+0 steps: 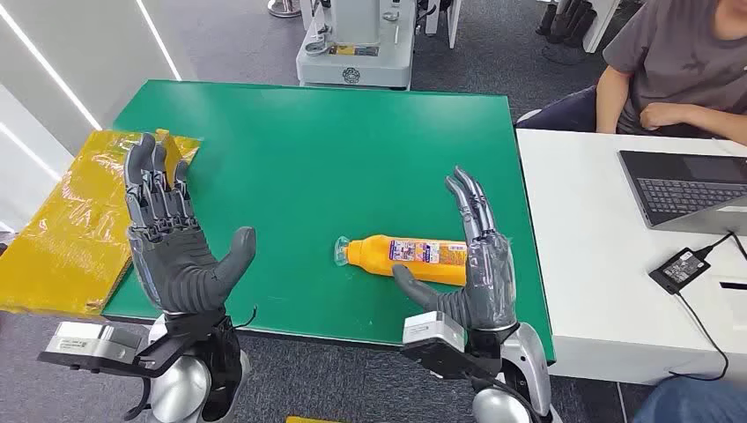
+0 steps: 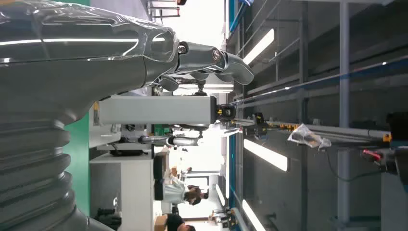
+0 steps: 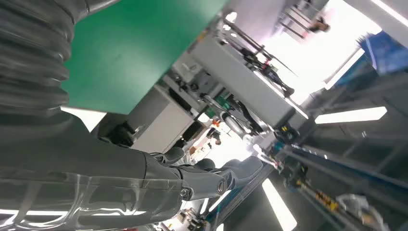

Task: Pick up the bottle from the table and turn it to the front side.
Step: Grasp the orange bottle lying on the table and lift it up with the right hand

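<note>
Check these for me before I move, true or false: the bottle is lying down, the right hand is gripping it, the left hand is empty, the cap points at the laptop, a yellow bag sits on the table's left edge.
1. The orange bottle lies on its side on the green table. True.
2. The right hand grips it. False: it is open beside the bottle, fingers straight.
3. The left hand holds nothing. True.
4. The cap points at the laptop. False: it points away, toward the left hand.
5. A yellow bag lies at the table's left edge. True.
</note>
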